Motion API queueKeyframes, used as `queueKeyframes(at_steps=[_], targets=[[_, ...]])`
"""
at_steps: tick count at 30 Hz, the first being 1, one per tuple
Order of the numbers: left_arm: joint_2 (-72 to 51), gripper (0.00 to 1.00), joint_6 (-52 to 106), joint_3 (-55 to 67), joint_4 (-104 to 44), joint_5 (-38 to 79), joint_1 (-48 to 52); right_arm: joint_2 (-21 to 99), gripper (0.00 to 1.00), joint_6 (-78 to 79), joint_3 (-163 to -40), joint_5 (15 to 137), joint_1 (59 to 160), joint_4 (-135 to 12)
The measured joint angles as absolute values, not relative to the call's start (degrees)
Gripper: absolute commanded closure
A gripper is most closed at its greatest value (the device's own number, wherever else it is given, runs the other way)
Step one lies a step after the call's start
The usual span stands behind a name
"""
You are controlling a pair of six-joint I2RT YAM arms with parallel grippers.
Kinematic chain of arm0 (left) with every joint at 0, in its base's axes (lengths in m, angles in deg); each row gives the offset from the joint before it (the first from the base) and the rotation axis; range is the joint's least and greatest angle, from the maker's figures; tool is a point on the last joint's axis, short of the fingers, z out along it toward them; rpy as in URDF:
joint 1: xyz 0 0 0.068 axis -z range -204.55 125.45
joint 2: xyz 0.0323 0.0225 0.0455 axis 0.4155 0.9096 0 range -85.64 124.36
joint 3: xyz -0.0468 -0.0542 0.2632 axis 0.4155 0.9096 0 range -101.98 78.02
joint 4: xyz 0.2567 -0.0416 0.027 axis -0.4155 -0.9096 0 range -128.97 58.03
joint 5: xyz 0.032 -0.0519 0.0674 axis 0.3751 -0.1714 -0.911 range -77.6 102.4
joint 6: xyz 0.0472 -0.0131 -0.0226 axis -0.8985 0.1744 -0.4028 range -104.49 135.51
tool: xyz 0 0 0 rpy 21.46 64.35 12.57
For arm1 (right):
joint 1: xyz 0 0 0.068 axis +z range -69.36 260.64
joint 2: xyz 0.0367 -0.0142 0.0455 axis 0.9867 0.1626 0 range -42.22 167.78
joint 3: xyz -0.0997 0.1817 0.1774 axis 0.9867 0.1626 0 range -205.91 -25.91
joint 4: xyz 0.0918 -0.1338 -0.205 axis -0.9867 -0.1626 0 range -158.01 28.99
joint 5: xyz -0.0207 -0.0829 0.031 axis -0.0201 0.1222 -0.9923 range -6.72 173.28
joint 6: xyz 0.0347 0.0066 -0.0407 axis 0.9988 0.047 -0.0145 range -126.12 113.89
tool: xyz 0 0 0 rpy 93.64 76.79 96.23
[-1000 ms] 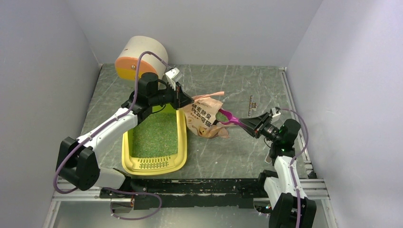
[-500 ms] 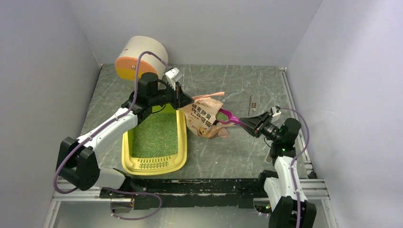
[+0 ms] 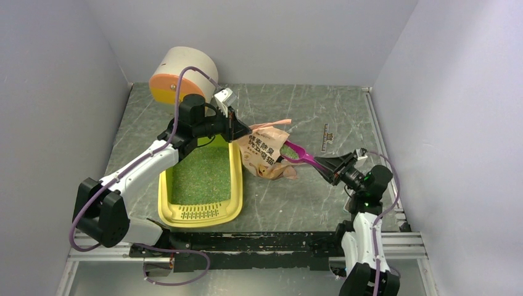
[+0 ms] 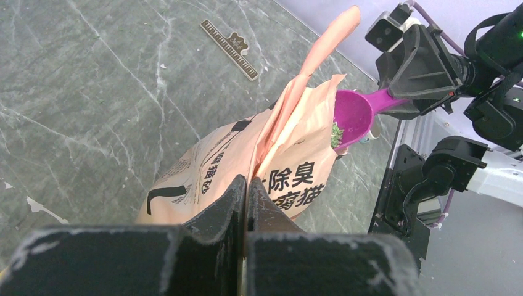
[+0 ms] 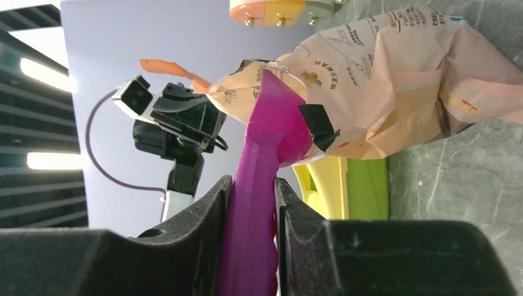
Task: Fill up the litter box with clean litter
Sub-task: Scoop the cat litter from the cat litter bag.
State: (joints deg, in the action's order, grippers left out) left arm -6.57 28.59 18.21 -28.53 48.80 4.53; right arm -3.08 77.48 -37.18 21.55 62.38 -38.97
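The yellow litter box lies left of centre with green clean litter spread over its floor. My left gripper is shut on the top edge of the pink-beige printed bag, holding it upright just right of the box; the wrist view shows the jaws pinched on the bag. My right gripper is shut on the handle of the magenta scoop. The scoop's bowl sits at the bag's mouth with some green granules in it.
A white cylinder with an orange end stands at the back left corner, behind the left arm. A small ruler lies on the marbled table right of the bag. Walls close in on three sides.
The right arm has shifted slightly, turning the scoop handle a little. The left arm and the bag have stayed still.
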Motion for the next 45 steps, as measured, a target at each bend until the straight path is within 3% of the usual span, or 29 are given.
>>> queueKeyframes(at_steps=[11, 16, 26, 33, 45], targets=[[-6.57, 0.95, 29.16, 18.30, -28.05, 48.75, 4.53, -8.96, 1.00, 86.31, -31.25, 23.14, 60.76, -36.89], [-6.57, 0.95, 30.04, 18.69, -27.07, 48.75, 4.53, -5.86, 1.00, 92.23, -27.58, 22.81, 60.83, -27.03], [-6.68, 0.95, 30.50, 18.87, -27.09, 48.56, 4.53, -4.00, 1.00, 91.62, -28.52, 22.16, 61.75, -24.85], [-6.68, 0.95, 30.60, 18.87, -27.11, 45.72, 4.51, -10.40, 1.00, 82.04, -34.53, 24.41, 61.77, -39.82], [-4.89, 0.95, 34.74, 19.94, -23.50, 43.47, 3.00, -12.83, 1.00, 76.73, -37.28, 28.13, 61.75, -49.68]])
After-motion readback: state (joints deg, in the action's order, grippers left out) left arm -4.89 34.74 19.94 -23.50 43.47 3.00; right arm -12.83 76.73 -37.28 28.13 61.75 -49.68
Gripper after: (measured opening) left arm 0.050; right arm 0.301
